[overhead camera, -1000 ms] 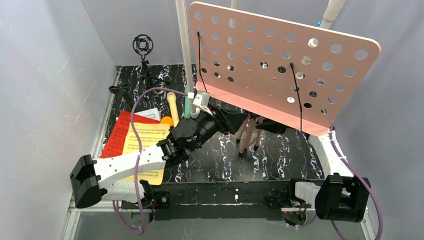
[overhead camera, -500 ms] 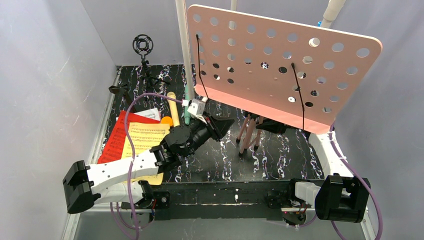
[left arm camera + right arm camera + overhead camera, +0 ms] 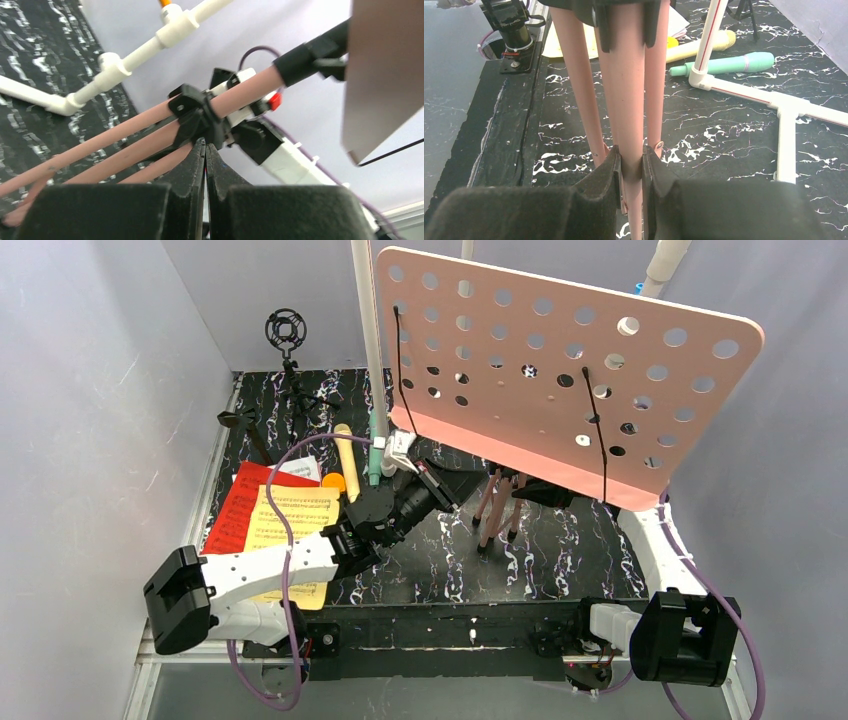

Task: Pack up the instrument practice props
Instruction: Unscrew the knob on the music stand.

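Pinching a stand leg (image 3: pixel 625 80), the right gripper (image 3: pixel 630 159) sits well above the bench (image 3: pixel 724 145); the left gripper (image 3: pixel 205 150), pressed together, sits just beside the legs' collar (image 3: pixel 197 112).

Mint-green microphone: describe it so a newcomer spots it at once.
Start at the big pink music stand; just left of its board a white pipe rises from the black table. The mint-green microphone lies at that pipe's foot, beside a yellow microphone; it alone is green.

Bright, even light leaves soft shadows on the black white-veined table top (image 3: pixel 570 550), while the black padded fingers (image 3: pixel 589 200) of the right gripper (image 3: pixel 630 156) blur.
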`<state>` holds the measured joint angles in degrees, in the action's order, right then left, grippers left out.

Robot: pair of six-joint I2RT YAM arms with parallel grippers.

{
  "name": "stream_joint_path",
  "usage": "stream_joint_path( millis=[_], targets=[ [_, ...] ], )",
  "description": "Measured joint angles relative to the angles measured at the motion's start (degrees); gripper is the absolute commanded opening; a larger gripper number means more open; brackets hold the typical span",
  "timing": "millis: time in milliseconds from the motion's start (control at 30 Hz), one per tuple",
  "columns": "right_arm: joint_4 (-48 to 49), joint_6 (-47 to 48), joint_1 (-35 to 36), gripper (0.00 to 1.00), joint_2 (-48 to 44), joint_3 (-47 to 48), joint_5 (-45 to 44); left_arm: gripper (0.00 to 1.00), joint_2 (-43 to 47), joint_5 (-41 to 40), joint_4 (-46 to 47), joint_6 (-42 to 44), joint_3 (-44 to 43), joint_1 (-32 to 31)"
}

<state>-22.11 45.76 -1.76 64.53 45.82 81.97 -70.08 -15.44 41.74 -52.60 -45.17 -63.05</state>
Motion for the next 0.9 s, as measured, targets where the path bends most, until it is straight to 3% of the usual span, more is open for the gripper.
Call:
stream_joint_path(
  millis=[300,533,900],
  targets=[
    [0.55,-0.44,-0.02,0.01,-0.33,-0.33,-0.07,0.0,-5.4,2.12,7.5,-11.52,-2.32,1.55],
    [0.92,-0.59,-0.02,0.01,-0.46,-0.55,0.09,0.0,-8.39,2.23,9.05,-15.56,-3.13,2.08],
    [1.14,-0.72,-0.02,0.01,-0.48,-0.61,0.09,0.0,-8.26,-6.88,9.77,-22.58,-1.03,2.14]
  ],
)
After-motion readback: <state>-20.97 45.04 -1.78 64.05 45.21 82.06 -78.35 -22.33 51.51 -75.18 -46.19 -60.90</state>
